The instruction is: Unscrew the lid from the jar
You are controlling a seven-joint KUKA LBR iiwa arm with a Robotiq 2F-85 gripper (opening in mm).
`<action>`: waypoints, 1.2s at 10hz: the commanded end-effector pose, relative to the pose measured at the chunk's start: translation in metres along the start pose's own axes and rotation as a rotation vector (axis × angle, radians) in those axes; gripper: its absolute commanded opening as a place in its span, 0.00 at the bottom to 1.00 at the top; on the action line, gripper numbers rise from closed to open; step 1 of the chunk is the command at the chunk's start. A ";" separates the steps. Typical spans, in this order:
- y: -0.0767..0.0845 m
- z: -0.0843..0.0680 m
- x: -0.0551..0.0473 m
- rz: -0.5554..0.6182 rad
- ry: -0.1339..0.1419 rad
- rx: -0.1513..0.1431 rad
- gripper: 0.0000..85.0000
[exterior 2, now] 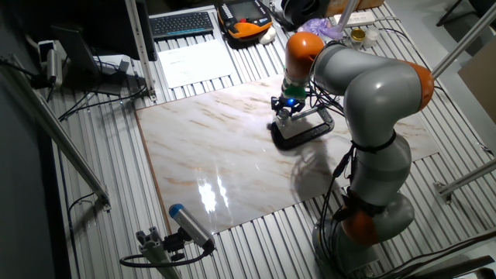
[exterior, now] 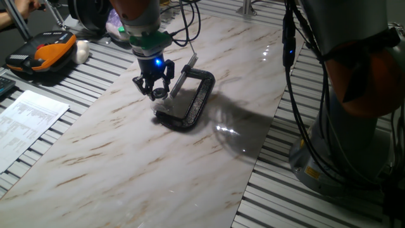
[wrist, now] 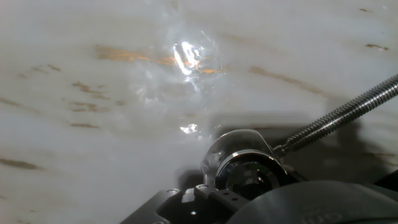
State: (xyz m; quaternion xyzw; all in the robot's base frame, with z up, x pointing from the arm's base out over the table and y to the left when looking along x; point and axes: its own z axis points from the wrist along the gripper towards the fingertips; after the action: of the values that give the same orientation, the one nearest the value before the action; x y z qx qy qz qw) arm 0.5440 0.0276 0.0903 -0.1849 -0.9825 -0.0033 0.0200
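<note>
My gripper [exterior: 156,94] hangs over the near end of the black C-clamp [exterior: 193,101], with its fingers closed around a small silvery round lid [exterior: 159,93]. Below it a small clear glass jar [exterior: 162,113] sits in the clamp's mouth. In the hand view the jar [wrist: 239,149] appears as a round glassy shape with a shiny ring, and the clamp's threaded screw [wrist: 342,115] runs up to it. I cannot tell whether the lid is touching the jar. The other fixed view shows the gripper [exterior 2: 287,111] above the clamp [exterior 2: 302,130]. My fingers are visible along the bottom edge of the hand view.
The clamp lies on a marble-patterned board [exterior: 126,158] on a slatted table. Paper sheets [exterior: 25,120] and an orange-black device [exterior: 41,54] lie to the left. The robot's base and cables [exterior: 342,114] stand at the right. A blue-ended camera is mounted on a post off the board's near edge.
</note>
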 end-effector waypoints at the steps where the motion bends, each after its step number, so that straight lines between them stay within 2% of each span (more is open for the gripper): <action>1: 0.000 0.000 0.000 -0.015 0.004 0.002 0.00; 4: 0.000 -0.002 0.000 -0.090 0.019 0.005 0.00; 12: 0.000 -0.001 0.001 -0.224 0.010 0.000 0.00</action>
State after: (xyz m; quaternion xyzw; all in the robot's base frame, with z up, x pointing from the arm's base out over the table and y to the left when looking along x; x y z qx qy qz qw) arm 0.5430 0.0280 0.0909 -0.0709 -0.9972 -0.0064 0.0243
